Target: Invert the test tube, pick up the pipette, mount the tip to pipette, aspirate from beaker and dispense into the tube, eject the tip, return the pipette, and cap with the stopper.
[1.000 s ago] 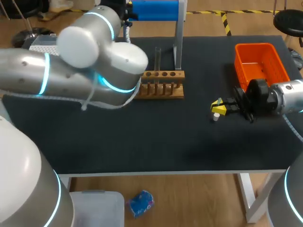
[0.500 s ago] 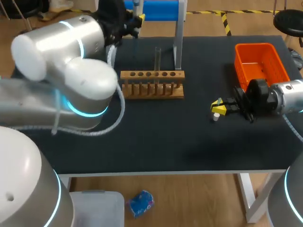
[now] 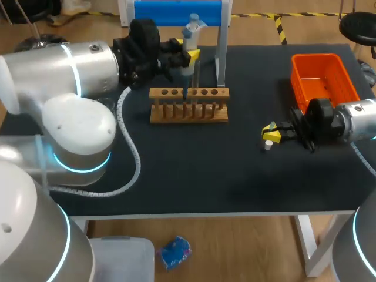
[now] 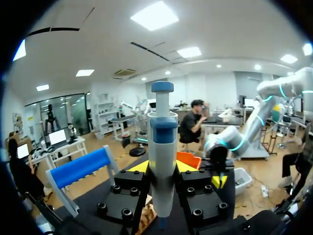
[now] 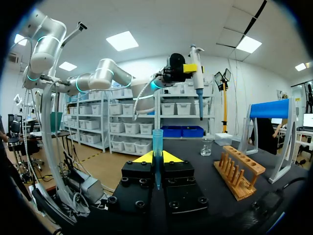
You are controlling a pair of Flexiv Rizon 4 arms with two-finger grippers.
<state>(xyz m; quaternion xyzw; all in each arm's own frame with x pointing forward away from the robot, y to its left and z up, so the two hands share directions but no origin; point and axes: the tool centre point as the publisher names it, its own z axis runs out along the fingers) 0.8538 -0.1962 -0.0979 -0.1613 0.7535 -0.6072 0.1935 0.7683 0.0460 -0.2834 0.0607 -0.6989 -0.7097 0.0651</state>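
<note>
My left gripper [image 3: 187, 59] is shut on the white and blue pipette [image 3: 191, 30], holding it upright over the wooden rack [image 3: 188, 108]. The clear test tube [image 3: 195, 71] stands in the rack just beside the pipette's lower end. In the left wrist view the pipette [image 4: 162, 147] fills the gap of the gripper [image 4: 162, 171]. My right gripper [image 3: 270, 134] hovers low at the right of the mat, shut on a blue pipette tip [image 5: 157, 142] that stands upright in the gripper [image 5: 157, 157]. From there the pipette [image 5: 197, 63] shows high above the glass beaker [image 5: 207, 147].
An orange bin [image 3: 326, 76] sits at the back right, behind my right arm. The blue-topped pipette stand [image 3: 220, 44] rises just behind the rack. A small white piece [image 3: 268, 145] lies on the black mat under the right gripper.
My left arm has swung the pipette from the back left corner rightward and forward, to above the rack. The right arm and its tip have not moved.
</note>
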